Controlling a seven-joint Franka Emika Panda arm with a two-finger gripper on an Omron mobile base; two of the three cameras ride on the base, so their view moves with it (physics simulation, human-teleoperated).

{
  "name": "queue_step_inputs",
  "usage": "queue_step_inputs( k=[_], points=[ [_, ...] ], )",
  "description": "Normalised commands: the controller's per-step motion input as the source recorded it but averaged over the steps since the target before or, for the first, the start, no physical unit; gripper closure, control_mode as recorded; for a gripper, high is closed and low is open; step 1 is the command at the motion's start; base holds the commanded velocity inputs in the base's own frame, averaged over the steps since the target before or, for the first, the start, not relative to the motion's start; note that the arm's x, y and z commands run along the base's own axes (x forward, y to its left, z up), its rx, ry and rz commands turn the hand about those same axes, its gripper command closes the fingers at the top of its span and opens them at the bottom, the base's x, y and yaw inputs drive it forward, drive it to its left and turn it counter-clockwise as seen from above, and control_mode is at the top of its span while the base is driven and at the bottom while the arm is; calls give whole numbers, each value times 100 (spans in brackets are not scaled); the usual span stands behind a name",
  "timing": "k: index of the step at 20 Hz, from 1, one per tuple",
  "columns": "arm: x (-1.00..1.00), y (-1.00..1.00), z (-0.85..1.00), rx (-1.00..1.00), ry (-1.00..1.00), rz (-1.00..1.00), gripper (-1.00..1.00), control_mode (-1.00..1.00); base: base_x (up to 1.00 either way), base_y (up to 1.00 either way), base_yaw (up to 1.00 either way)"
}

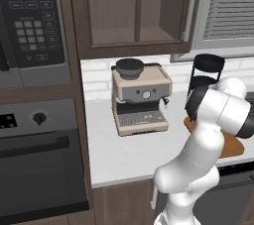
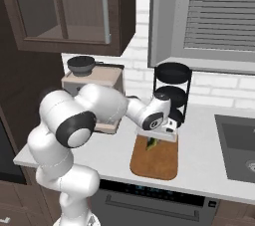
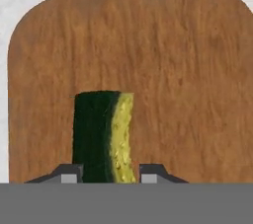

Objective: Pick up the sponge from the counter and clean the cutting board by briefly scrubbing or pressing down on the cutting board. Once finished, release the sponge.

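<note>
Now gripping the sponge (image 3: 104,134) by its long sides, gripper (image 3: 109,173) closed around it, poised over the cutting board (image 3: 188,85). Probably light, soft, squashy; should compress easily under pressing.

I see a beige and grey espresso machine (image 1: 141,98) with a round dark top bowl standing against the white brick backsplash (image 1: 96,75). To its right stands a black tiered wire rack (image 2: 172,90) with round shelves. A dark microwave (image 1: 32,21) with a keypad sits above a black built-in oven (image 1: 39,154) at my far left. Above hangs a brown wooden glass-door cabinet (image 1: 134,11), beside a grey slatted window blind (image 2: 219,13). A grey sink basin (image 2: 239,148) sits far right.
</note>
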Motion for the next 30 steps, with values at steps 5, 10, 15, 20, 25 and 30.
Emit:
queue_step_inputs(
  k=[5,10,15,20,25,30],
  points=[
    [0,-83,0,0,0,0,100,-100,0,0,0],
    [0,-71,0,0,0,0,100,-100,0,0,0],
    [0,-15,8,0,0,0,100,-100,0,0,0],
    [0,27,30,0,0,-1,100,-100,0,0,0],
    [-7,74,12,0,0,-1,100,-100,0,0,0],
    [-21,82,0,0,-1,-1,100,-100,0,0,0]
  ],
)
